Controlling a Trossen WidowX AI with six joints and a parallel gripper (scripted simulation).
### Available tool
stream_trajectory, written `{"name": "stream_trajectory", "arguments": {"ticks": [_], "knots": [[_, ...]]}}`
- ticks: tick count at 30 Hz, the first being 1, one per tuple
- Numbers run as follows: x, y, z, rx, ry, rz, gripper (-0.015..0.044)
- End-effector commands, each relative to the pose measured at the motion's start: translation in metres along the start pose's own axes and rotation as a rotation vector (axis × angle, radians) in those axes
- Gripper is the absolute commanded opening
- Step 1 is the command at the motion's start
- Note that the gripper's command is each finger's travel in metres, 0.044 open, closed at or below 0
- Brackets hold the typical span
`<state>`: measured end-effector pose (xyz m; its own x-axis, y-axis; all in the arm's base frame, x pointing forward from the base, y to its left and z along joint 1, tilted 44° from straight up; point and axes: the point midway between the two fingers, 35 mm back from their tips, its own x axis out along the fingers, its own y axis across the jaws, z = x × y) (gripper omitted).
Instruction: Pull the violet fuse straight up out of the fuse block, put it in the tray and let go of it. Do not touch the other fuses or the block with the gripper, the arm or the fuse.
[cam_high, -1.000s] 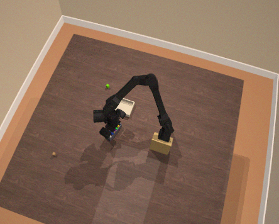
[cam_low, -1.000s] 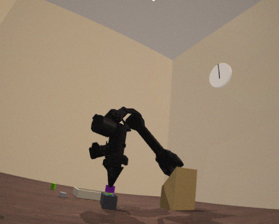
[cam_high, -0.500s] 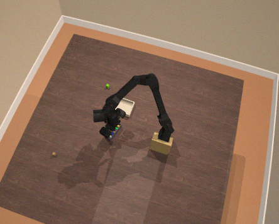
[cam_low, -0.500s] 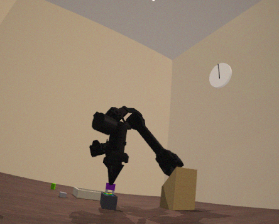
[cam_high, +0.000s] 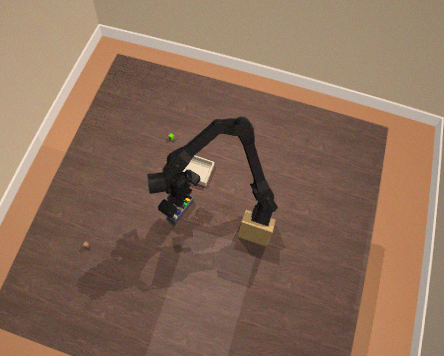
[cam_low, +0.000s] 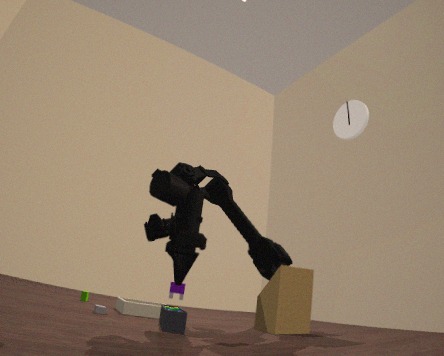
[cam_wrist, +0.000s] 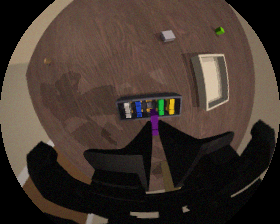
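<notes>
Fingers of the black gripper (cam_low: 178, 281) were clamped nearly shut on the violet fuse (cam_low: 177, 288), which hung upright in the air with its two prongs pointing down, clear above the dark fuse block (cam_low: 173, 320). Blue, yellow and green fuses sat in the block's slots. The white tray (cam_low: 138, 307) lay on the wooden floor just beyond the block.

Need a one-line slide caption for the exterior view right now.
Gripper holds the violet fuse clear above the fuse block, tray waiting behind.
</notes>
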<state>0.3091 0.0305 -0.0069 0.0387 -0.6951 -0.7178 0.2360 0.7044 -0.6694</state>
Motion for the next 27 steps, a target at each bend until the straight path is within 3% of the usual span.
{"name": "stream_trajectory", "arguments": {"ticks": [1,6,27], "knots": [[-0.006,0.001,0.002,0.009,-0.002,0.008,0.0],[-0.007,-0.008,0.008,0.008,-0.001,0.012,0.0],[-0.006,-0.165,0.055,0.009,-0.004,0.004,0.0]]}}
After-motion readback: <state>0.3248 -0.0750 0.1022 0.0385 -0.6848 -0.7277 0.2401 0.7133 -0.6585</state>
